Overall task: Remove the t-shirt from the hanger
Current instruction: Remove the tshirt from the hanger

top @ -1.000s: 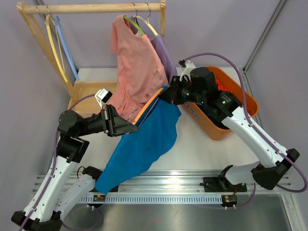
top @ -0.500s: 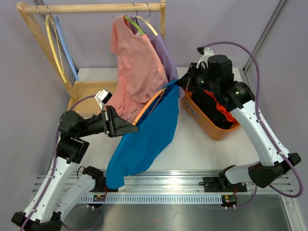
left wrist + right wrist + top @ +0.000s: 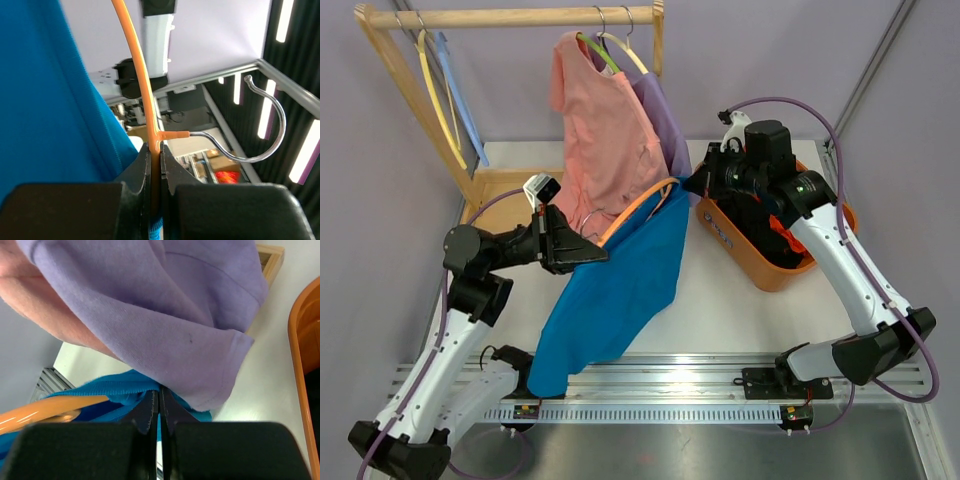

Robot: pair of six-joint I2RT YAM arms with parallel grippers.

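The left gripper (image 3: 155,156) is clamped on the neck of the thin orange plastic hanger (image 3: 638,208), just under its wire hook, at the centre of the top view. The right gripper (image 3: 159,401) is pinched together on the shoulder edge of the blue cotton t-shirt (image 3: 615,290), which drapes from the hanger toward the lower centre. The step likely goes best if the left holds the hanger steady while the right draws the fabric along the arm and off its tip, clear of the hanging purple shirt (image 3: 165,315).
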